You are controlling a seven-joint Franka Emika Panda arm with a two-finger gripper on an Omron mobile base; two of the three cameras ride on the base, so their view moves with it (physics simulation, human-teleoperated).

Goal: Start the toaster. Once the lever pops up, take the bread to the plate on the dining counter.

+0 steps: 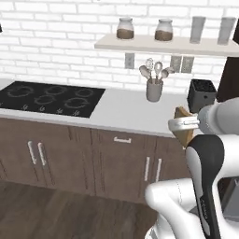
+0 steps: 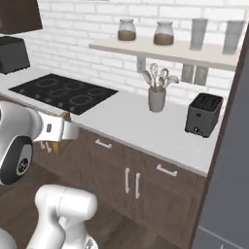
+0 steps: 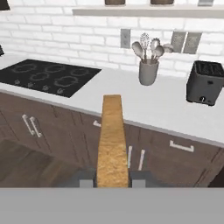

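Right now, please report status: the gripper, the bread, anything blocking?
Gripper shut on bread, edge-on, out over the cabinet fronts. Toaster on worktop, slots empty. No obstruction seen near bread.

One toaster [image 2: 203,115] stands on the worktop, and one bread [image 3: 112,141] slice sits in the hand. One grey utensil cup [image 2: 157,99] holds several utensils. The shelf carries two jars [image 2: 126,29] and two pale tumblers [image 2: 198,33]. One black cooktop [image 2: 64,93] lies flush.
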